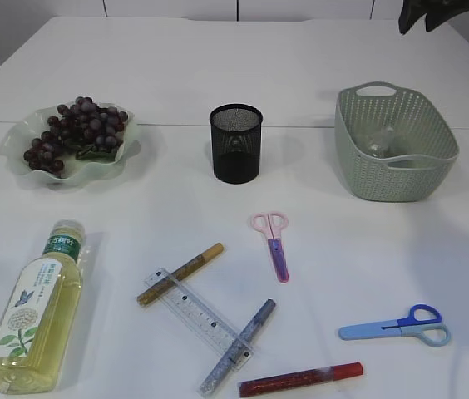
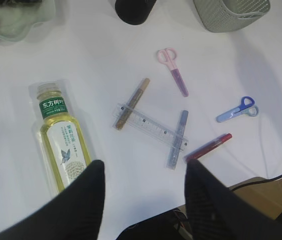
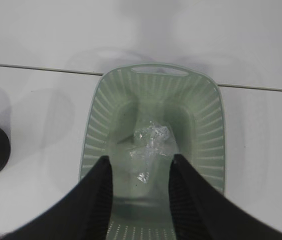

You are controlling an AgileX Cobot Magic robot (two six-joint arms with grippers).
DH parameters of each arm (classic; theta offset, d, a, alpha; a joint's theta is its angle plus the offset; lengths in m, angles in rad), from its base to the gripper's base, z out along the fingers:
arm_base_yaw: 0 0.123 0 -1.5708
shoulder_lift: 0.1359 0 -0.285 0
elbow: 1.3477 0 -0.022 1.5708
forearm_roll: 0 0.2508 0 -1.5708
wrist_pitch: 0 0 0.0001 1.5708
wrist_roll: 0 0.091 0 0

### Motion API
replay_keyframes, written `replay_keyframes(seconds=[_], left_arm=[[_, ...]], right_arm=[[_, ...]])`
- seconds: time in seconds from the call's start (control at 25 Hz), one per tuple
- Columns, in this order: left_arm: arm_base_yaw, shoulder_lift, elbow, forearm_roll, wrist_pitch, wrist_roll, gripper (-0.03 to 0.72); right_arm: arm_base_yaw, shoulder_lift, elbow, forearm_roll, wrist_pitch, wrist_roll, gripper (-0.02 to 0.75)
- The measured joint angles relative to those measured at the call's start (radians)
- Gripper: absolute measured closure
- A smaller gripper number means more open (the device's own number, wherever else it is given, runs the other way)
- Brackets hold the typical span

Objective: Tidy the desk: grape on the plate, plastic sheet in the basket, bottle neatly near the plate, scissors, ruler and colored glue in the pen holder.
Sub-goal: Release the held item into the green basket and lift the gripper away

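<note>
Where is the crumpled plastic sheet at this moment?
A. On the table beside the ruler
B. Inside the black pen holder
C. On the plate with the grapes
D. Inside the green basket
D: the right wrist view shows the plastic sheet lying on the floor of the green basket, below the open right claw.

White table (image 1: 218, 58) w/ a seam line across the far part. Pale paneled wall (image 1: 168, 8) behind. Light's soft & even.

Two scissors (image 1: 272, 243), three glue sticks (image 1: 181, 273)
</note>
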Motion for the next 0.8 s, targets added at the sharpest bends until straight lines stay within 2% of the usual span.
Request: replay_keyframes(seconds=[0.44, 0.64, 0.8], left_arm=[[0.0, 0.0, 0.0, 0.0, 0.0, 0.0, 0.307], [0.0, 0.0, 0.0, 0.012, 0.0, 0.0, 0.304], [0.0, 0.0, 0.0, 0.118, 0.0, -0.033, 0.304]], right_arm=[[0.0, -0.013, 0.016, 0.026, 0.0, 0.011, 0.417], [0.0, -0.083, 0.149, 0.036, 0.0, -0.007, 0.416], [0.0, -0.169, 0.289, 0.036, 0.0, -0.007, 0.416]])
